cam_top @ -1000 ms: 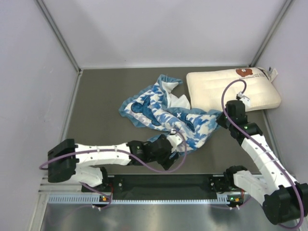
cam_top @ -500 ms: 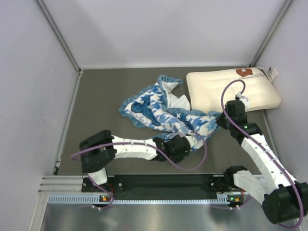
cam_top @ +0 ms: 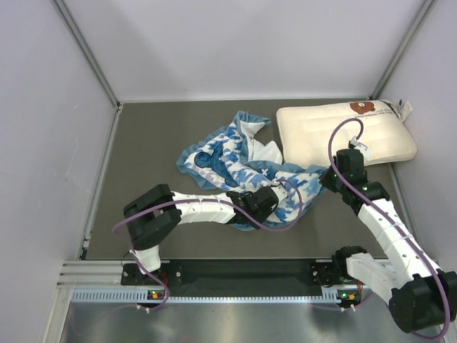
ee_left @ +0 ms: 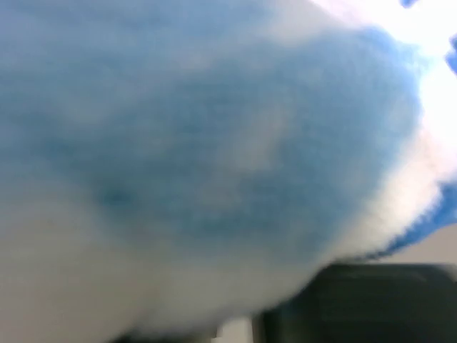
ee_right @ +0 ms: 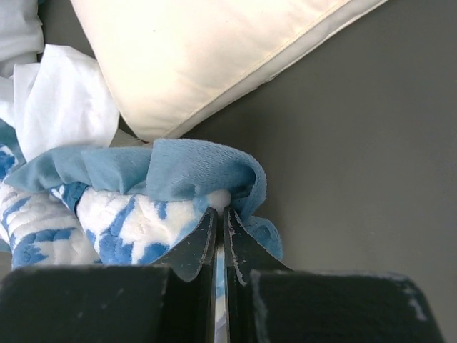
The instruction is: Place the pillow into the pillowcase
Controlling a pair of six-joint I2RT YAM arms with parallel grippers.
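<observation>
The dark table (cam_top: 143, 143) carries both task items. The pillowcase (cam_top: 228, 161) lies crumpled at the table centre, its long axis running diagonally from far left to near right, with white lining exposed at the far side next to the pillow. The pillow (cam_top: 335, 136) lies flat at the far right, touching the right wall. Its long axis runs left to right, and the bear logo (cam_top: 363, 108) sits at its far right end. The right gripper (ee_right: 220, 214) is at the near-right end of the pillowcase, jaws pinched together on the blue ruffled edge, just near of the pillow's near-left corner. The left gripper (cam_top: 277, 199) is pushed into the near edge of the pillowcase. Blurred fabric fills its wrist view, so its jaw state cannot be determined.
</observation>
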